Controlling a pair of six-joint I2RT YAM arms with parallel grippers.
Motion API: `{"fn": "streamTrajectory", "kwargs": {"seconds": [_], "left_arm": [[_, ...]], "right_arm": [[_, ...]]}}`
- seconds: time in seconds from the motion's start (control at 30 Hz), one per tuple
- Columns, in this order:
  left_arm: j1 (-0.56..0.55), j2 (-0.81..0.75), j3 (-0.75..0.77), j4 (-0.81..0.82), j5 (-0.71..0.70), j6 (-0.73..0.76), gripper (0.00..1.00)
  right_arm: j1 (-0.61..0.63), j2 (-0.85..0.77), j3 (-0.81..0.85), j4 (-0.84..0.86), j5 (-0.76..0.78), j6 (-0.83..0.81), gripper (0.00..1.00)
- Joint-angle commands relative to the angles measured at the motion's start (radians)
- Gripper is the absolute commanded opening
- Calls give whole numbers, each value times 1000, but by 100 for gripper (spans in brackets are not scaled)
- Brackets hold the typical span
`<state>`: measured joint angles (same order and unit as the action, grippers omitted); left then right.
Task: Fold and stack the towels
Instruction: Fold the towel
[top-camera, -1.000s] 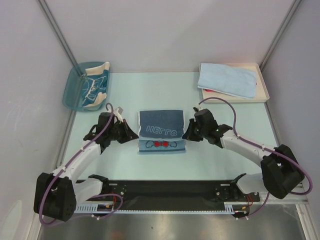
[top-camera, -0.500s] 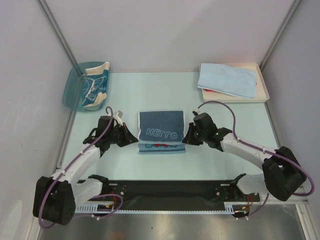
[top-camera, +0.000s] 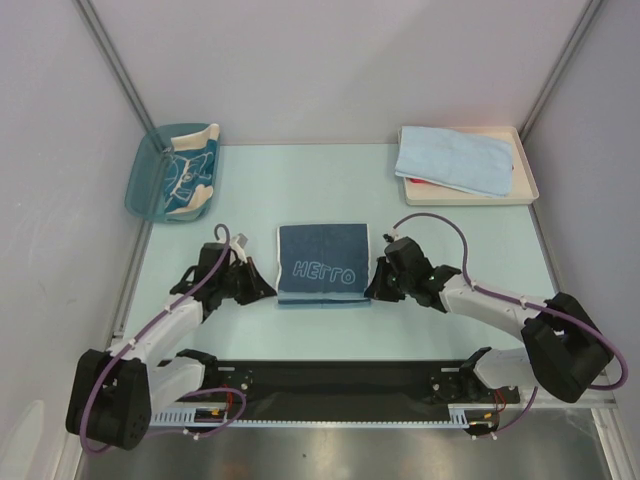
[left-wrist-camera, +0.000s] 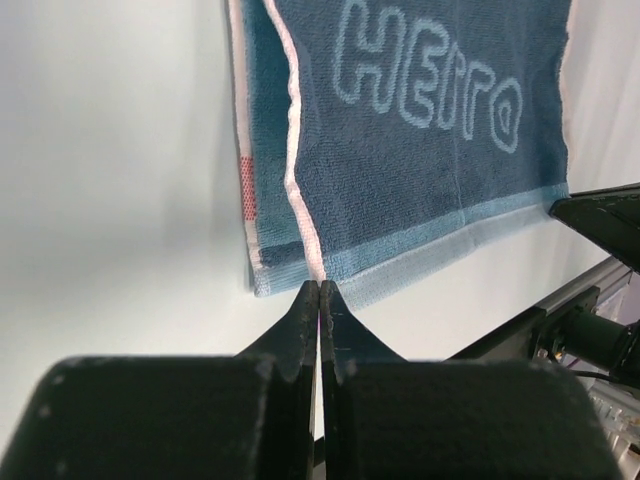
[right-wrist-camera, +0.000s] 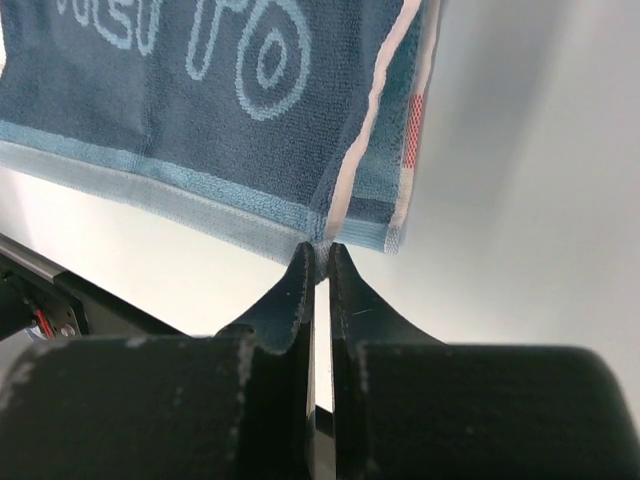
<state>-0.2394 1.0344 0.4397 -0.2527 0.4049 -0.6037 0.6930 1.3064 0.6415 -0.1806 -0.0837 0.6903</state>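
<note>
Top external view has the dark-blue towel (top-camera: 322, 262) lying folded at the middle of the table (top-camera: 300, 190), between the two arms, with its pale outlined lettering facing up. The left gripper (top-camera: 270, 290) sits at the towel's near left corner and the right gripper (top-camera: 372, 291) at its near right corner. From this height the fingertips are too small to read.

The wrist cameras settle it. The left gripper (left-wrist-camera: 318, 292) has its jaws pressed together, with the white-edged corner of the upper layer running into the tips. The right gripper (right-wrist-camera: 318, 252) is closed to a thin slit, pinching the opposite corner in the same way.

Both wrist views cut off the far part of the towel. The lower layer is almost wholly covered: only a narrow strip shows along each side, with a small red patch on it.

At far left, a translucent blue bin (top-camera: 148, 190) holds a crumpled beige and teal towel (top-camera: 192, 176), its pattern hard to make out. At far right, a light-blue towel (top-camera: 455, 160) covers most of a cream tray (top-camera: 527, 186). A thin red sliver (top-camera: 424, 181) peeks out beneath it, mostly hidden.
</note>
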Motion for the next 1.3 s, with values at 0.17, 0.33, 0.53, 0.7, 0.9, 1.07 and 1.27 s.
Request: {"fn": "streamTrajectory", "kwargs": {"seconds": [0.17,0.33,0.53,0.7,0.9,1.07,1.27], "left_arm": [[0,68,-39,104,20,-22,1],[-1,81,-48,125,37,-30,11],[-1,43,-27,69,9,-21,20],[0,-3,33,-17,-20,-5,30],[6,53,212,-37,-107,22,44],[15,304,402,36,-199,76,49],[46,558,582,69,-215,119,47]], "right_arm": [[11,30,-32,84,-5,25,12],[11,33,-51,90,-7,20,22],[11,13,-60,86,-28,11,33],[-27,-38,-26,24,-19,-26,40],[-168,2,110,6,-28,-104,41],[-236,215,277,58,-54,-158,38],[-257,472,464,75,-44,-179,36]]}}
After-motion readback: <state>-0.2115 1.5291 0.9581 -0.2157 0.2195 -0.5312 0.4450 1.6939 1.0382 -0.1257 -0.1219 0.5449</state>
